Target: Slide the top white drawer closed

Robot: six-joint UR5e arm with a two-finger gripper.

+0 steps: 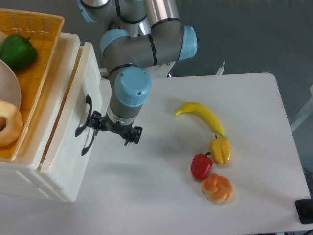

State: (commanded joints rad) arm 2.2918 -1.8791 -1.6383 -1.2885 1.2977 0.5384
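Here, gripper [114,130] beside top white drawer [73,117]

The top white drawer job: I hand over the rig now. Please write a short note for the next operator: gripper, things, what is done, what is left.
Gripper: beside the drawer front, next to the black handle; open.
Top white drawer: front close to the cabinet, a narrow gap visible along its top edge.
Done: arm placed at the front.
Left: probably push the drawer flush, then retract.
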